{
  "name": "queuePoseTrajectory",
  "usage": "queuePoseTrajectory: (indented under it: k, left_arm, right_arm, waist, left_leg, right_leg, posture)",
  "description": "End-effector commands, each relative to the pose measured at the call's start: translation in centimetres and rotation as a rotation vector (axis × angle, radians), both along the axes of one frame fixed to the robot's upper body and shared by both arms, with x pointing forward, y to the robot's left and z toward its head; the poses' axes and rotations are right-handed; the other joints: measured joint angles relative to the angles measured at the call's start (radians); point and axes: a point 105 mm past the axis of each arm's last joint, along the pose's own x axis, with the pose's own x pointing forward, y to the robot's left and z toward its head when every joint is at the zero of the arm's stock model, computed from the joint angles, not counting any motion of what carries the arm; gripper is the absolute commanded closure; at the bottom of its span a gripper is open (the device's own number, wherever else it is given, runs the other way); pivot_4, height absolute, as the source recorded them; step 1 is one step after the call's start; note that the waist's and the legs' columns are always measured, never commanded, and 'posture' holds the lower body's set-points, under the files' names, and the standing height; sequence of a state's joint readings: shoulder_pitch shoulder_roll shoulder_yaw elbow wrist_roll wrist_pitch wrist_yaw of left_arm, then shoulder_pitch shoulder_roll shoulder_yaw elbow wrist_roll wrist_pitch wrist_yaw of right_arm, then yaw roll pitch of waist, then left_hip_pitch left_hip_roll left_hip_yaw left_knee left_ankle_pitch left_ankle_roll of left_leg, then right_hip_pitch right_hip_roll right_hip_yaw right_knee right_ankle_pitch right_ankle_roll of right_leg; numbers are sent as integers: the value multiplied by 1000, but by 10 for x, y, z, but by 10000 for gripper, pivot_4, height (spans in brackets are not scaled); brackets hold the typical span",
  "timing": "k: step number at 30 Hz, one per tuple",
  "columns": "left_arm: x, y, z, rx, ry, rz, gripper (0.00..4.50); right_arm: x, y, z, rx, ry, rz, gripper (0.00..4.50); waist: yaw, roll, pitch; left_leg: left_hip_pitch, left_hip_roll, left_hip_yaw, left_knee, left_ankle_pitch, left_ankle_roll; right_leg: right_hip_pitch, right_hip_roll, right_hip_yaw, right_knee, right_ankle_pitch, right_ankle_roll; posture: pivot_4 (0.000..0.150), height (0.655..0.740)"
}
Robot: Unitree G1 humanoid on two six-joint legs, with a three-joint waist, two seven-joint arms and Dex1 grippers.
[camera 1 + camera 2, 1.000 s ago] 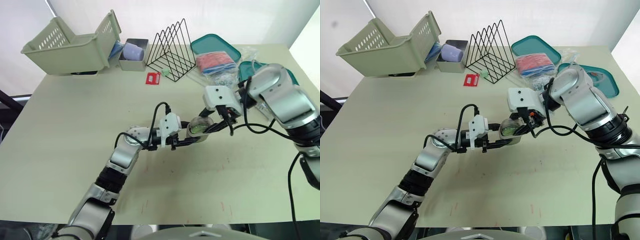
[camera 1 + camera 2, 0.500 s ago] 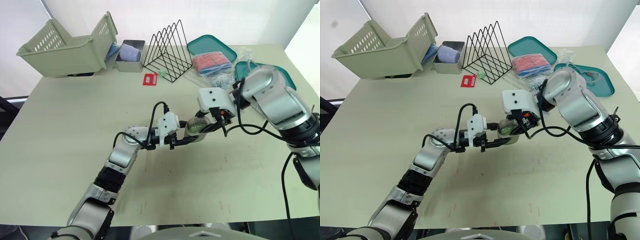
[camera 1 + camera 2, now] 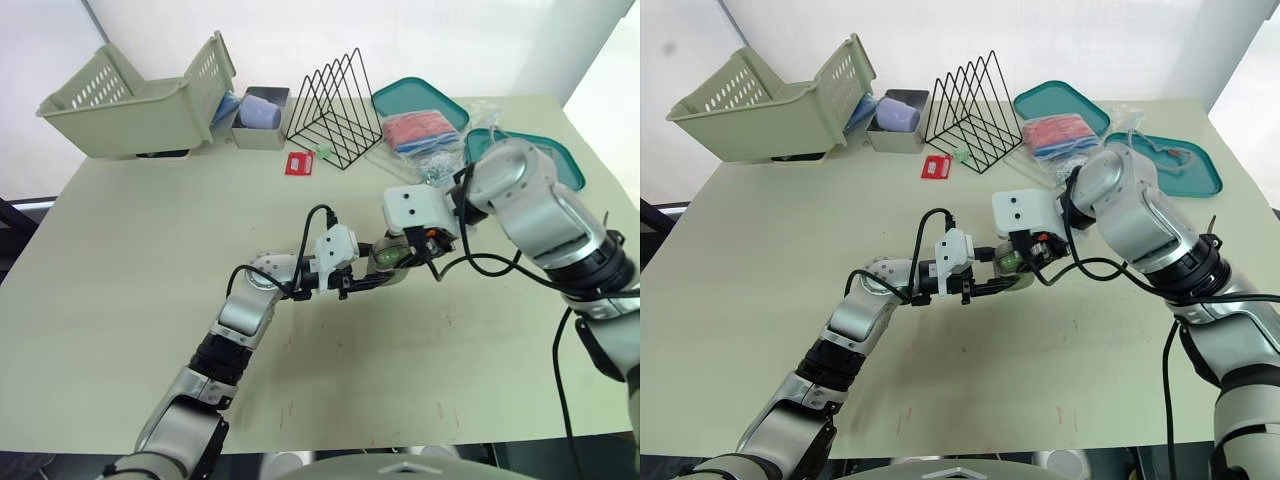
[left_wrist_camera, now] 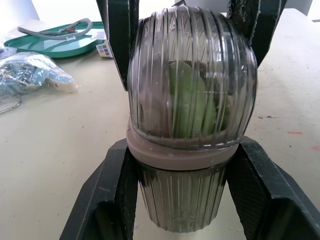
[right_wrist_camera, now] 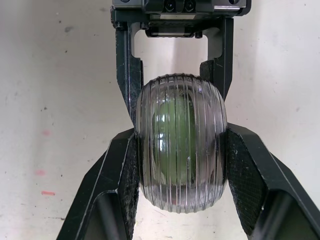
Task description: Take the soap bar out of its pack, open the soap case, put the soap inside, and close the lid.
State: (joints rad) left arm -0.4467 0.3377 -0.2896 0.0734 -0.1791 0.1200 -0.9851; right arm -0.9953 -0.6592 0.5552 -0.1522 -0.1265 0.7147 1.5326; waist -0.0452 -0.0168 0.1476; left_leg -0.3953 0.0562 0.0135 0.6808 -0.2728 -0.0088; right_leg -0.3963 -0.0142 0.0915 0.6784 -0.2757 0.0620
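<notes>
Black fingers of the left gripper (image 4: 182, 197) clamp the ribbed soap case (image 4: 181, 210) at its base, while the right gripper (image 5: 181, 167) pinches its clear domed lid (image 5: 181, 150). Green soap (image 4: 192, 105) sits inside, near the middle of the beige table (image 3: 150, 260).
</notes>
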Motion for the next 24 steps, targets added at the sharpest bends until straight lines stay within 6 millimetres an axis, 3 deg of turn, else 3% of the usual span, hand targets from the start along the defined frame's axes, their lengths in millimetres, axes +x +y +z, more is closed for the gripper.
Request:
queuePoseTrajectory:
  k: [1,17,18,21,24]
  left_arm:
    - [-1,-8,24,-52,-100,-19,25036]
    - [-5,-8,21,-52,-100,-18,25036]
    - [-5,-8,21,-52,-98,-18,25036]
    - [-6,-8,21,-54,-94,-17,25036]
    - [-6,-8,20,-54,-89,-17,25036]
  right_arm:
    - [-9,7,-47,-89,161,2,26600]
    - [-3,8,-40,-107,156,36,26600]
    - [-1,10,-37,-90,144,38,16274]
    - [1,16,-31,-54,118,44,1789]
    - [1,17,-27,-34,113,44,637]
  waist:
    - [0,0,0]
    - [1,-2,-2]
    - [1,-2,-2]
    - [5,3,1]
    - [8,4,4]
  left_leg:
    - [0,0,0,0,0,0]
    - [1,0,0,0,0,0]
    - [1,0,0,0,0,0]
    - [-3,-1,1,0,0,0]
    - [-4,-1,0,0,0,0]
  right_leg:
    - [0,0,0,0,0,0]
    - [1,0,0,0,0,0]
    - [1,0,0,0,0,0]
    - [-2,-1,0,0,0,0]
    - [-2,-1,-1,-1,0,0]
  posture:
    - [1500,7400]
    - [1500,7400]
    - [1500,7400]
    - [1500,7400]
    - [1500,7400]
